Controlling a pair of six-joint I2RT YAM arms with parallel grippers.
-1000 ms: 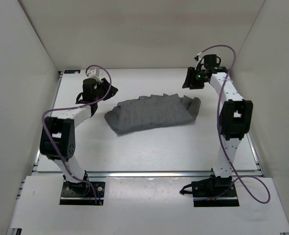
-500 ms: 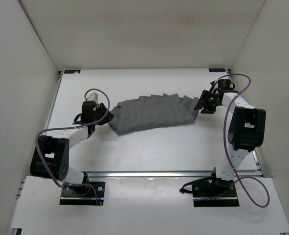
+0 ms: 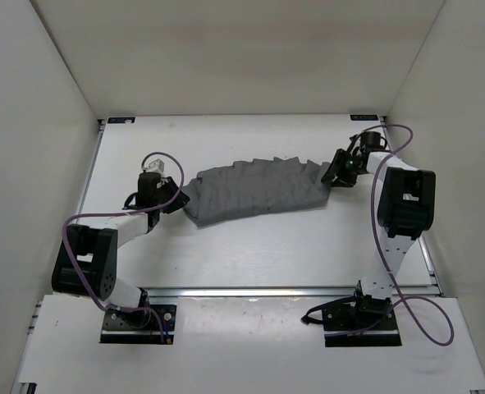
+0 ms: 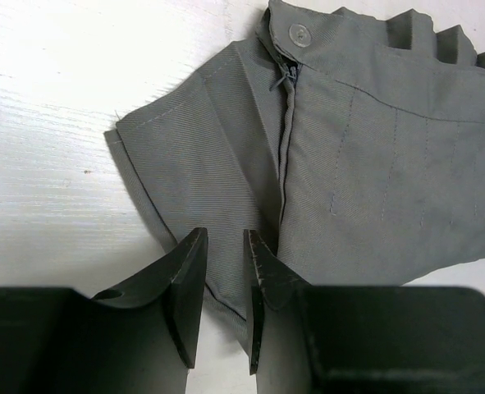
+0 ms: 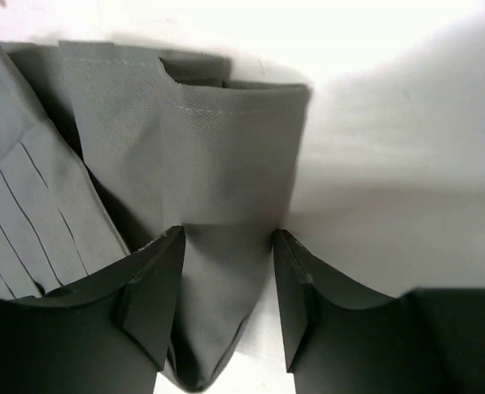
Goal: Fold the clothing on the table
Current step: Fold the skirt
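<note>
**Grey skirt stretched between two tools, one at each end**

The dark grey pleated skirt of thin fabric (image 3: 254, 190) lies spread flat in a shallow arc on the far half of the large white surface (image 3: 250, 254), its jagged pleat folds toward the back wall.

Only the overhead view shows the whole garment and both arms, one low at each end of it. There the left tool (image 3: 172, 197) and right tool (image 3: 336, 174) are dark shapes at the cloth's tips, their fingers too small to read.

The left wrist view shows the waistband end: a round grey button (image 4: 297, 34), a zip (image 4: 290, 78) below it and a turned-over corner. The left tool (image 4: 226, 238) has its fingers a narrow gap apart over the cloth's edge; I cannot tell whether they pinch it.

The right wrist view shows a stitched hem corner (image 5: 226, 139) lying on the surface. The right tool (image 5: 228, 234) is partly open, a flap of cloth filling the gap.
</note>
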